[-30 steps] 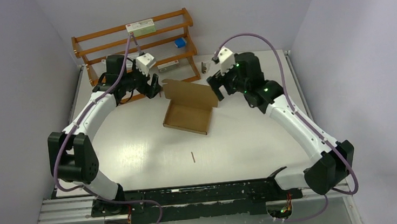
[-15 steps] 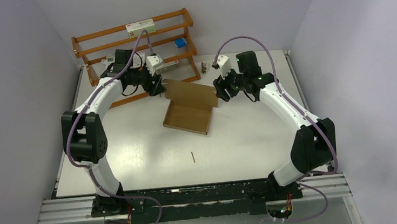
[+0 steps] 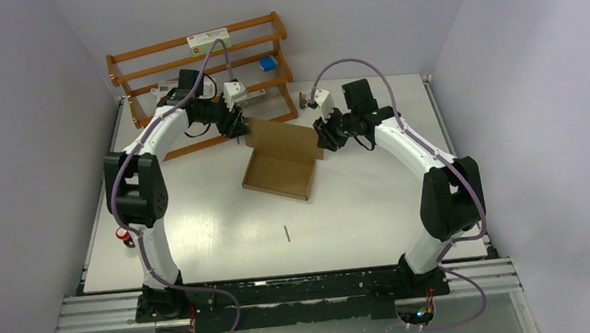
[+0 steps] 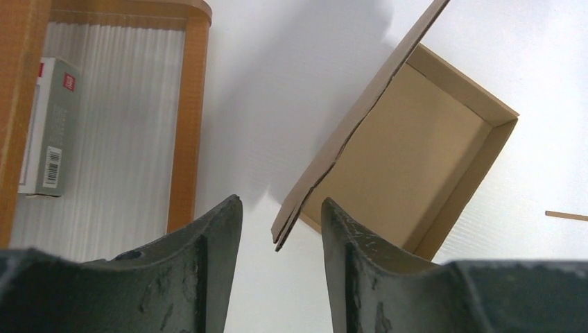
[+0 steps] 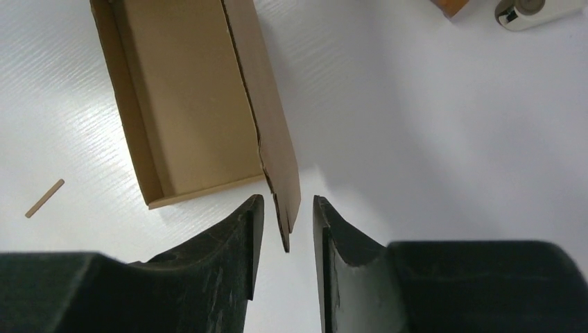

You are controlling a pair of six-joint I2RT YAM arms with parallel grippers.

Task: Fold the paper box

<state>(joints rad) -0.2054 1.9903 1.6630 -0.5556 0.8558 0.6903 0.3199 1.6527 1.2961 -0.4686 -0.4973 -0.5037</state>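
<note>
The paper box [image 3: 279,176] is a shallow brown cardboard tray in mid-table, its lid [image 3: 285,137] standing up along the far side. My left gripper [image 3: 237,125] is at the lid's left corner. In the left wrist view that corner [image 4: 286,232] sits between the fingers [image 4: 208,263] of the left gripper [image 4: 281,208], with a gap on each side. My right gripper [image 3: 324,138] is at the lid's right corner. The right wrist view shows that corner [image 5: 284,225] inside the right gripper [image 5: 286,201], narrowly apart from both pads. Both grippers are open, holding nothing.
A wooden rack [image 3: 203,70] stands at the back, holding a white red-labelled carton [image 3: 208,39] and a small blue box [image 3: 268,62]. A small metal object [image 3: 303,100] lies right of the rack. A thin wooden stick [image 3: 286,232] lies in front of the box.
Both arms have swung inward to the upright lid's two corners. Both pairs of jaws have narrowed around the card edge. The box has not moved.
</note>
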